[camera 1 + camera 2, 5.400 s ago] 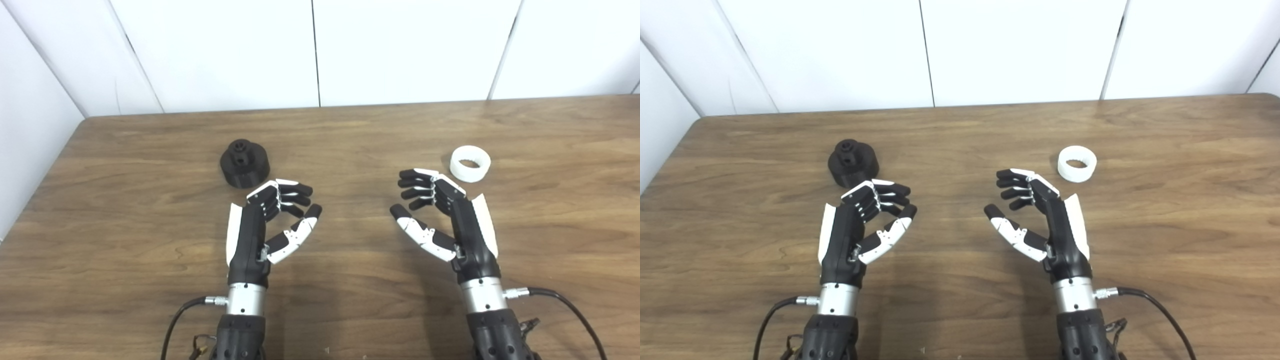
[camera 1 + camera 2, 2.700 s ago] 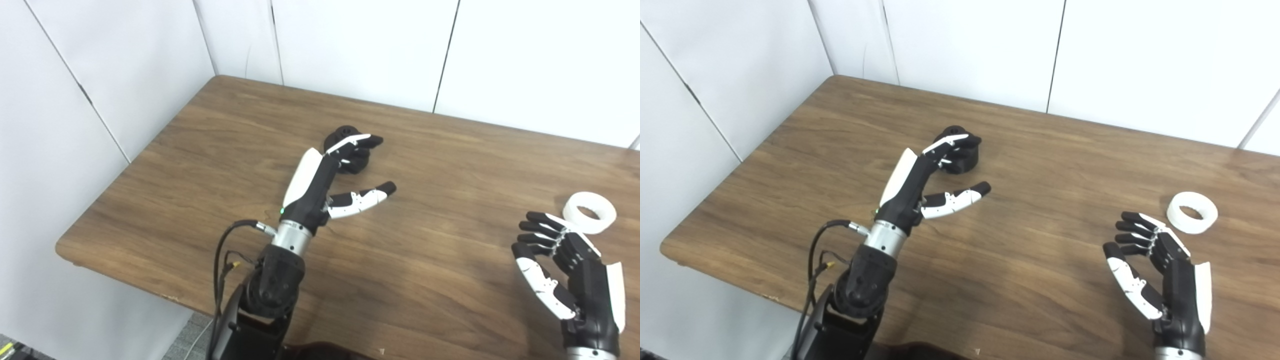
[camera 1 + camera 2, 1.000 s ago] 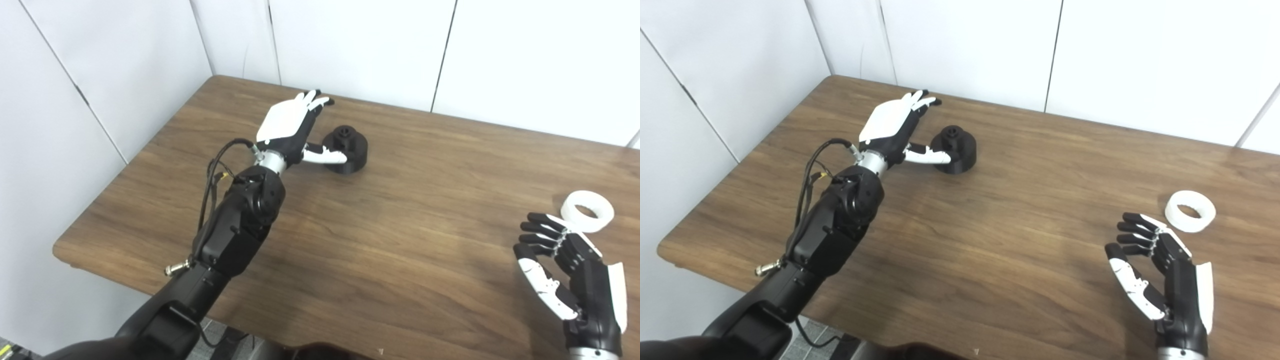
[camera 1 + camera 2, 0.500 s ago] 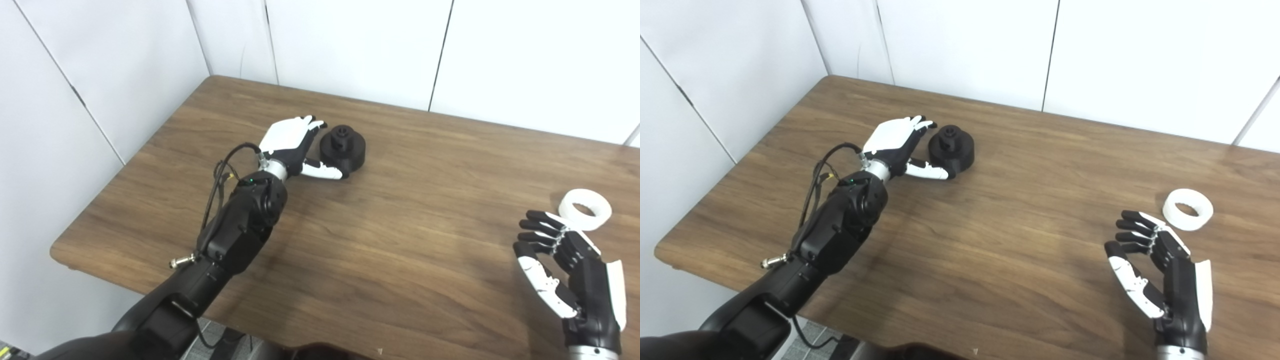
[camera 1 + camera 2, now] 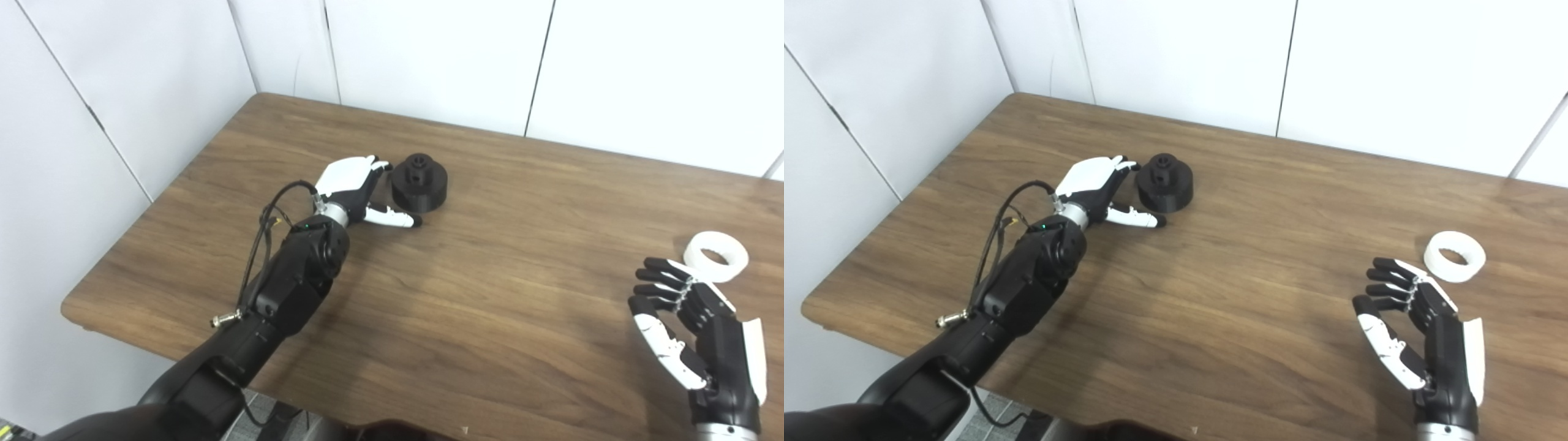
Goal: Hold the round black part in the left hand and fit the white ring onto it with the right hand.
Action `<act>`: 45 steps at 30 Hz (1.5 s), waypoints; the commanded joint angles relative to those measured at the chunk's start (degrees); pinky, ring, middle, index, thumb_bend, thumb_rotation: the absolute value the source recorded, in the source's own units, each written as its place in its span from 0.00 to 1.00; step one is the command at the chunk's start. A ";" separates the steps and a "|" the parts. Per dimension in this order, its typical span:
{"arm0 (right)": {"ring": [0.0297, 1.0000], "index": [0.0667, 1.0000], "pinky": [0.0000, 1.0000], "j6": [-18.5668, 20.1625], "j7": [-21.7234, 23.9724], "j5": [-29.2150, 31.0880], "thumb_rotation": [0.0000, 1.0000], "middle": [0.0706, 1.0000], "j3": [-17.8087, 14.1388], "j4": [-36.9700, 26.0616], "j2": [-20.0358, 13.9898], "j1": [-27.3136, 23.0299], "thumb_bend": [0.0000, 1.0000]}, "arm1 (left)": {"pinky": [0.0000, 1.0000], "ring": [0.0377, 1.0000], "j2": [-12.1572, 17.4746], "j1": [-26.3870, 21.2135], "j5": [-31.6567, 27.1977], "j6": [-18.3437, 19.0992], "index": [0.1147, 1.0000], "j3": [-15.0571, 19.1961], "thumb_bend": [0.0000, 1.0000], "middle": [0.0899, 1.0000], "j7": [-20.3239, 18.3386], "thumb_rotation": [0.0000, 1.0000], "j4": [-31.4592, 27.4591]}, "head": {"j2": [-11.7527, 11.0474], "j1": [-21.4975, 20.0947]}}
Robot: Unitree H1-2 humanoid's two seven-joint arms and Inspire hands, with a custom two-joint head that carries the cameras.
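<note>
The round black part [image 5: 420, 182] stands on the wooden table [image 5: 490, 294], near the centre of my view, with a raised hub on top. My left hand [image 5: 354, 190] lies just left of it, palm down and open, its thumb stretched along the table in front of the part; I cannot tell whether the fingers touch it. The white ring [image 5: 716, 256] lies flat at the far right. My right hand [image 5: 695, 331] hovers open near the table's front right, a short way in front of the ring, with nothing in it.
White wall panels [image 5: 429, 55] close the table's back and left sides. The table's left edge and front corner [image 5: 70, 303] are in view, and my left forearm with its cable [image 5: 269, 226] crosses that side.
My left hand has sunk and drawn slightly back beside the black part, thumb now lying on the table in front of it. The right hand and the ring have stayed still.
</note>
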 commanded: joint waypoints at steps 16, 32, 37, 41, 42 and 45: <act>0.60 0.67 0.54 -1.22 -0.25 -0.85 0.47 0.65 -0.31 -2.54 2.84 1.01 0.56 | 0.94 1.00 -3.17 -4.39 -7.03 -5.24 0.84 2.16 1.00 1.00 9.48 0.55 6.86 | 0.42 -0.51; 0.60 0.68 0.53 -0.62 -0.42 -1.46 0.49 0.65 -0.25 -3.19 3.11 1.35 0.56 | 0.98 1.00 -4.29 -4.61 -12.22 -9.39 0.80 2.78 1.00 1.00 10.88 0.44 8.24 | 0.80 -0.65; 0.60 0.68 0.53 -1.61 -0.25 -0.86 0.49 0.65 -0.23 -3.02 2.88 1.43 0.56 | 1.00 1.00 -4.63 -4.38 -14.15 -10.94 0.72 3.20 0.97 1.00 11.37 0.37 8.52 | 0.80 -0.80; 0.60 0.68 0.53 -1.62 -0.32 -0.86 0.50 0.65 -0.41 -2.97 2.75 1.42 0.57 | 1.00 1.00 -4.90 -4.33 -14.57 -11.77 0.64 3.39 0.93 1.00 12.57 0.32 8.94 | 0.85 -0.68; 0.60 0.68 0.53 -1.55 -0.36 -0.87 0.50 0.65 -0.45 -3.00 2.78 1.43 0.57 | 1.00 1.00 -4.93 -4.32 -14.62 -11.82 0.62 3.43 0.92 1.00 12.75 0.32 9.00 | 0.84 -0.66; 0.60 0.68 0.53 -1.33 -0.33 -0.81 0.50 0.65 -0.48 -3.11 2.84 1.49 0.57 | 1.00 1.00 -4.86 -4.25 -14.68 -12.14 0.60 3.37 0.91 1.00 13.03 0.31 9.11 | 0.84 -0.61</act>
